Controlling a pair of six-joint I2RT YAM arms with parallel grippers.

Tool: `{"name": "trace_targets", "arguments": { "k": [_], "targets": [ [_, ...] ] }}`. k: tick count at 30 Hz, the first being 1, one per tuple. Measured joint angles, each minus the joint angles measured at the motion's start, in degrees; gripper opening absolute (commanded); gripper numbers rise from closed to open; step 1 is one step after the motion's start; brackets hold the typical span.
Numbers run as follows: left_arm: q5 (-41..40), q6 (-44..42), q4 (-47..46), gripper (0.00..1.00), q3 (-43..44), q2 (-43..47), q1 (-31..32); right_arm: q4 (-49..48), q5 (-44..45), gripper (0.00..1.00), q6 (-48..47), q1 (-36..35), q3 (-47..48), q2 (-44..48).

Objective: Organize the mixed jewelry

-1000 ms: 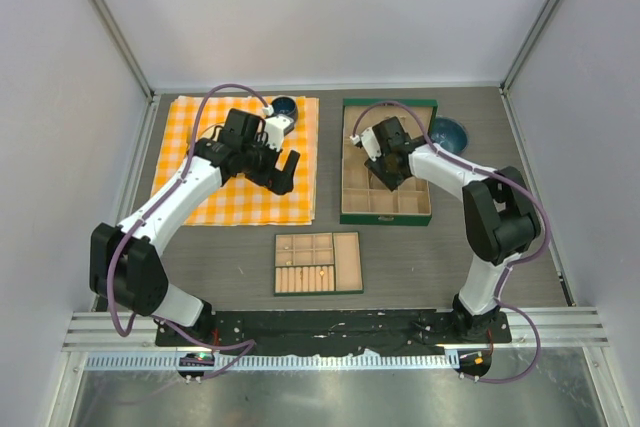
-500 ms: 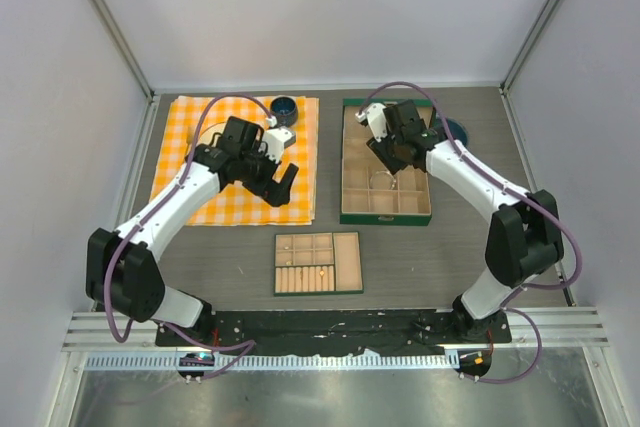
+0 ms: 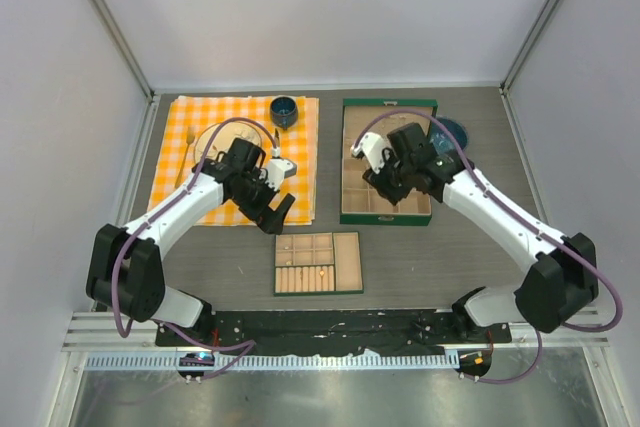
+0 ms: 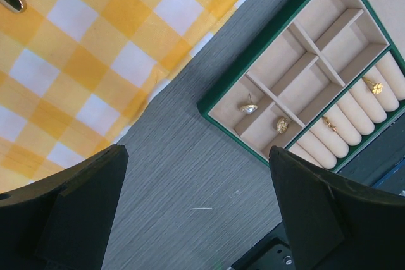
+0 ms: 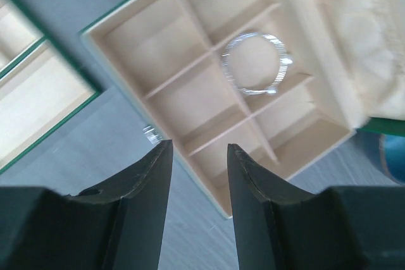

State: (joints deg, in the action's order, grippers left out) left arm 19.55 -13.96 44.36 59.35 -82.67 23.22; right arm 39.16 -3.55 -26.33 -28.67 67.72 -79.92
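Dark grey wood-grain table [image 3: 420, 257] between plain white walls [image 3: 330, 7] (aluminium rail [image 3: 570, 332] along near edge)

The left gripper [image 3: 276, 209] now sits nearer, at the cloth's [image 3: 190, 112] near edge. The right gripper [image 3: 384, 186] has drawn back over the big tray's [image 3: 343, 162] near end.

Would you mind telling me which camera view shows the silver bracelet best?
The right wrist view: the silver bracelet lies as a full loop in the large tray, just beyond the open right hand. In the top view the right arm covers that spot. The left wrist view misses it.
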Motion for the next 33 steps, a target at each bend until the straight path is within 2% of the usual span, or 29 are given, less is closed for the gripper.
{"name": "trace_targets", "arguments": {
  "k": [4, 9, 19, 26, 33],
  "targets": [
    [-0.68, 0.0, -1.22, 1.0, -0.61, 0.0, 0.0, 3.52, -3.61, 0.46, -2.78, -5.57, -4.24, 4.31],
    [-3.21, 0.17, -3.1, 1.0, -0.61, 0.02, 0.0, 7.67, -6.47, 0.46, -4.68, -13.25, -4.98, 5.95],
    [-9.27, 1.77, -7.37, 1.0, -0.24, 0.0, -0.52, 7.06, -6.82, 0.46, -4.81, -31.36, -10.08, 5.03],
    [-9.53, 1.75, -7.5, 1.0, 6.54, -1.46, -5.88, 1.68, -6.6, 0.46, -4.79, -35.87, -15.15, 0.85],
    [-8.79, 1.68, -7.39, 1.0, 11.19, -4.52, -10.67, -3.58, -6.71, 0.45, -4.28, -38.34, -16.04, -5.14]
  ]
}}
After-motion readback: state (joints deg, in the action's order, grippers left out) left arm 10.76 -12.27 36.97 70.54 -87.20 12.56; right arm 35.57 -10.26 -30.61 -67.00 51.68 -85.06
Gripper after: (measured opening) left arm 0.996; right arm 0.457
